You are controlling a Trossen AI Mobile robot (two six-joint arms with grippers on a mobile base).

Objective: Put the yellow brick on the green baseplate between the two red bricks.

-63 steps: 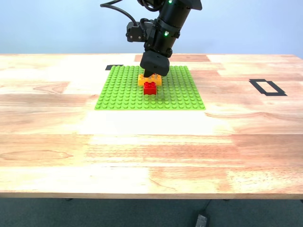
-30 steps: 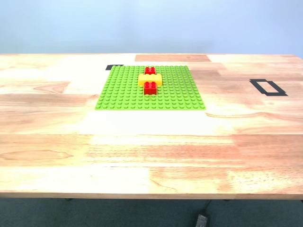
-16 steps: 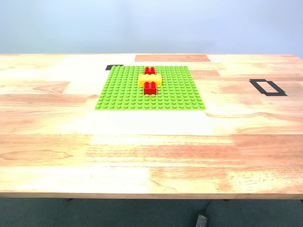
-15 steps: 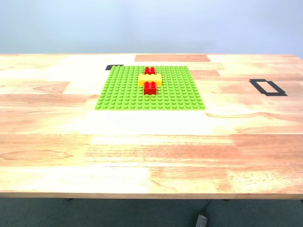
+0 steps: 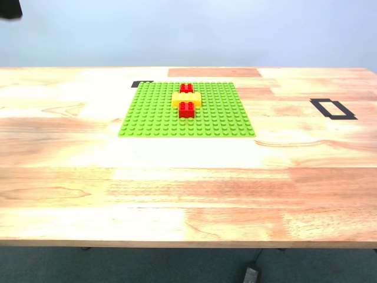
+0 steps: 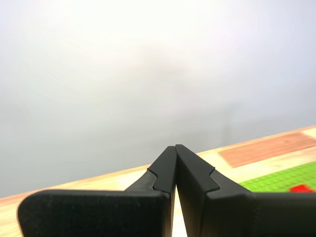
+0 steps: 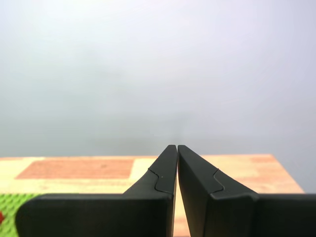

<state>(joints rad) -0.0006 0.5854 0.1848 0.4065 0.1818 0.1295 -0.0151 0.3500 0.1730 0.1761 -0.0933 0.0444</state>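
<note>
One large flat lime-green studded plastic baseplate (image 5: 153,115) carries three toy bricks: one yellow-orange rectangular studded brick (image 5: 178,99) and two small square red studded bricks (image 5: 186,88) (image 5: 187,109). My two black grippers (image 6: 175,148) (image 7: 177,147).

The table (image 5: 188,177) is pale wood with a smooth, faintly shiny finish, patched with redder planks, one of them just past the plate's 12 o'clock edge. The green baseplate (image 5: 153,115) is bright studded plastic with a soft sheen, and the yellow brick (image 5: 187,99) and the two red bricks (image 5: 187,109) (image 5: 186,88) at its 6 and 12 o'clock are glossy plastic too. My first gripper (image 6: 176,148) and my second gripper (image 7: 177,147) have matt black fingers, smooth like moulded plastic, and matt black tape (image 5: 333,109) marks the wood at the plate's 3 o'clock.
</note>
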